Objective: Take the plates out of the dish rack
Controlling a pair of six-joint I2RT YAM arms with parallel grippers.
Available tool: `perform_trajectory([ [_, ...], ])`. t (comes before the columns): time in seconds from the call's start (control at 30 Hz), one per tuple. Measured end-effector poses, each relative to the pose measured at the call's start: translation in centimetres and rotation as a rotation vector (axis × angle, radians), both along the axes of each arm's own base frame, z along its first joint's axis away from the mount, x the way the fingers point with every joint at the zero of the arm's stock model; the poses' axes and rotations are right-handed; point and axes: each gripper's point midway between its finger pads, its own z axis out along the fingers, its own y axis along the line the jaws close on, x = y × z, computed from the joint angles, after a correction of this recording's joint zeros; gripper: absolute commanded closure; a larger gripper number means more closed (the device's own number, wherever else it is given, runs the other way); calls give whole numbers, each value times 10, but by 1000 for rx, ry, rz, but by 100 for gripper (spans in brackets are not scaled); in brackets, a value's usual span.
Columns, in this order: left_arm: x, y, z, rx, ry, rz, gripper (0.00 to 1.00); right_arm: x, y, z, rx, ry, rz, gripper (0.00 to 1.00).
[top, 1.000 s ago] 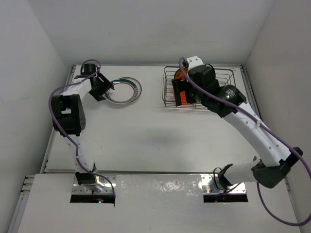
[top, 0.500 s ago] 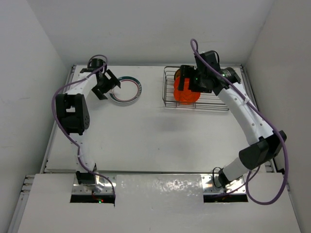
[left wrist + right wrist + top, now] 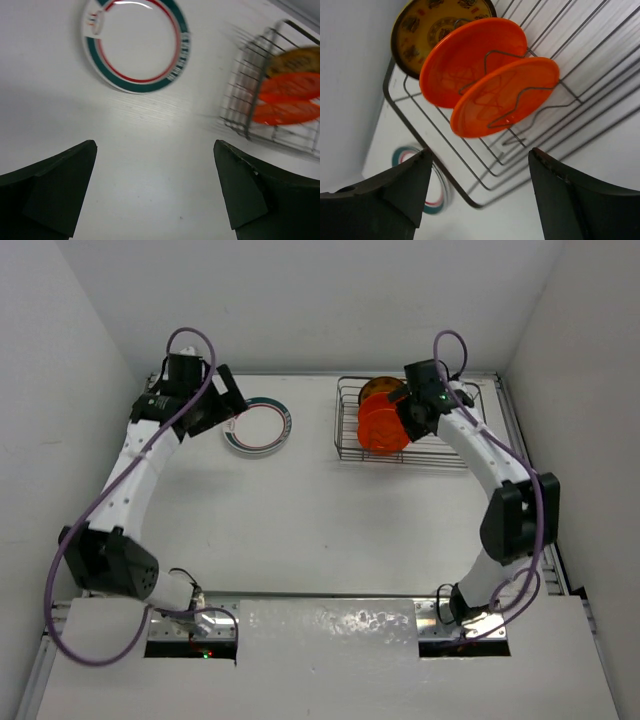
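**Top view.** The left gripper (image 3: 218,400) sits at the far left of the table (image 3: 300,520). Its dark body covers the left edge of the white plate (image 3: 262,427), which lies flat on the table, well apart from the dish rack (image 3: 440,455). The right gripper (image 3: 412,412) is over the rack, just beside the orange plates (image 3: 383,427). At this scale neither pair of fingers can be made out, nor whether the right one touches a plate.

**Left wrist view.** Only the two dark fingertips (image 3: 55,190) show, at the bottom corners. The left gripper (image 3: 155,185) is spread wide, with bare table between its tips and nothing held. The white plate (image 3: 137,45), with a teal band and a thin red line, is cut off at the top edge. The dish rack (image 3: 247,95) at right is blurred and cut off; in it are the orange plates (image 3: 287,100) and a patterned plate (image 3: 295,59).

**Right wrist view.** The fingers (image 3: 580,200) of the right gripper (image 3: 480,200) stand well apart, gripping nothing and touching nothing. Beyond them the dish rack (image 3: 490,167) holds two orange plates (image 3: 505,95) on edge between wire prongs. The yellow-brown patterned plate (image 3: 427,25) is behind them, partly hidden. The white plate (image 3: 437,195) shows as a sliver beside the left finger, outside the rack
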Motion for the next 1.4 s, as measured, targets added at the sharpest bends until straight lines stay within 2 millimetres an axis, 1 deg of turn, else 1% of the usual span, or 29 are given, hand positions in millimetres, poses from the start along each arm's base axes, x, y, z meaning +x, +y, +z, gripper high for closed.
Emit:
perform_trajectory([
  [0.03, -9, -10, 12, -11, -42, -45, 0, 7, 1, -10, 22, 5, -36, 28],
  [0.07, -18, -18, 19, -18, -69, -83, 0, 17, 4, -19, 46, 6, -69, 32],
  [0.13, -32, -22, 19, -26, -78, -120, 0, 30, 7, -34, 82, 14, -125, 35],
  [0.2, -42, -21, 5, -18, -48, -132, 0, 42, 10, -47, 121, 8, -178, 37],
  [0.27, -50, -19, -18, -5, 13, -144, 0, 50, 11, -54, 150, -3, -216, 37],
  [0.33, -61, -17, -39, 2, 77, -154, 0, 57, 11, -58, 169, -19, -245, 43],
  [0.4, -70, -16, -50, 8, 122, -164, 0, 62, 11, -58, 184, -31, -270, 47],
  [0.43, -71, -16, -52, 14, 128, -170, 0, 65, 11, -58, 189, -36, -279, 55],
  [0.5, -71, -16, -51, 19, 125, -177, 0, 68, 11, -61, 201, -42, -294, 62],
  [0.53, -71, -16, -51, 21, 125, -180, 0, 69, 11, -63, 206, -41, -302, 68],
  [0.6, -71, -15, -51, 26, 124, -186, 0, 70, 12, -67, 214, -39, -314, 70],
  [0.73, -71, -15, -49, 36, 124, -197, 0, 71, 12, -68, 228, -40, -332, 78],
  [0.77, -70, -15, -48, 38, 124, -199, 0, 71, 12, -69, 234, -43, -337, 86],
  [0.83, -66, -15, -44, 44, 121, -206, 0, 71, 12, -70, 258, -49, -351, 94],
  [0.93, -60, -16, -35, 49, 116, -212, 0, 64, 14, -62, 295, -55, -358, 96],
  [0.97, -58, -16, -31, 49, 109, -212, 0, 61, 14, -59, 302, -57, -360, 99],
  [1.03, -52, -17, -18, 48, 83, -211, 0, 60, 15, -53, 316, -66, -364, 100],
  [1.13, -41, -18, 9, 45, 15, -209, 0, 60, 15, -38, 337, -99, -364, 100],
  [1.2, -36, -19, 26, 40, -26, -206, 0, 60, 16, -23, 351, -126, -355, 100],
  [1.27, -32, -20, 39, 36, -60, -202, 0, 61, 17, -5, 369, -157, -337, 100],
  [1.37, -29, -18, 48, 41, -82, -182, 0, 62, 27, 28, 413, -213, -274, 100],
  [1.4, -28, -15, 48, 48, -82, -164, 0, 62, 33, 42, 421, -236, -232, 100],
])
